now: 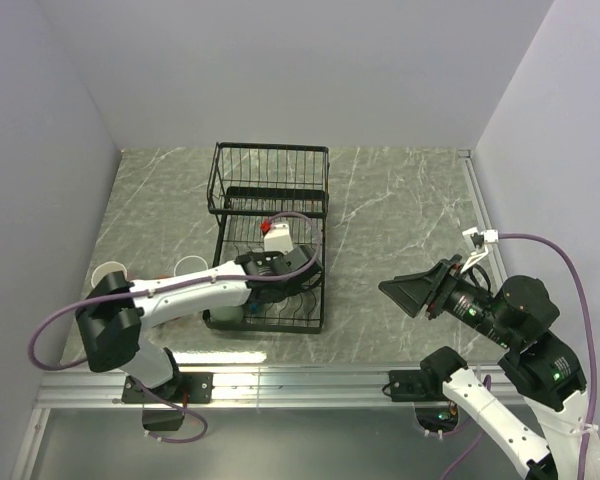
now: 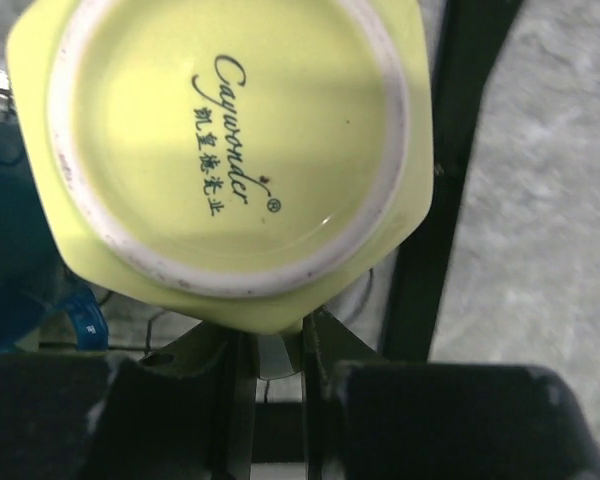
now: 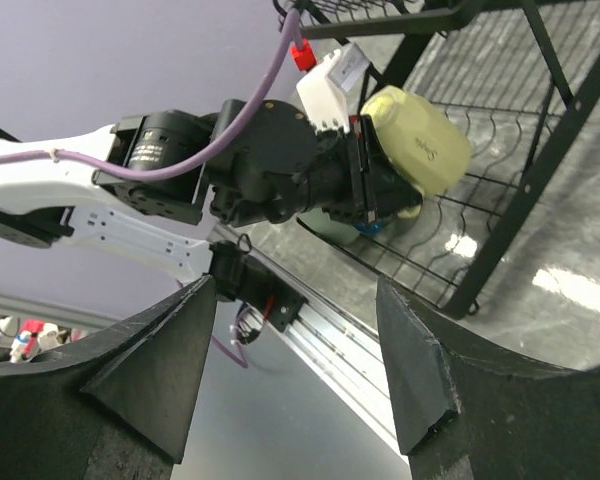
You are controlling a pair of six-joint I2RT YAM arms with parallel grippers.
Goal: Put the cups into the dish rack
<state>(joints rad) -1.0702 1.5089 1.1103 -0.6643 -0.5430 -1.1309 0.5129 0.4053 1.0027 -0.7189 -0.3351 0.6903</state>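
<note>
A yellow-green cup fills the left wrist view, its printed base facing the camera. My left gripper is shut on a part of its side. In the right wrist view the same cup hangs tilted over the wire floor of the black dish rack. From above, the left gripper sits inside the low tray part of the dish rack. A blue cup lies just beside the held one. My right gripper hovers to the right of the rack, open and empty, with its fingers wide apart.
A white cup stands on the table left of the rack, and another near the left arm's shoulder. A pale green cup shows under the left forearm at the rack's near left corner. Walls close in the table.
</note>
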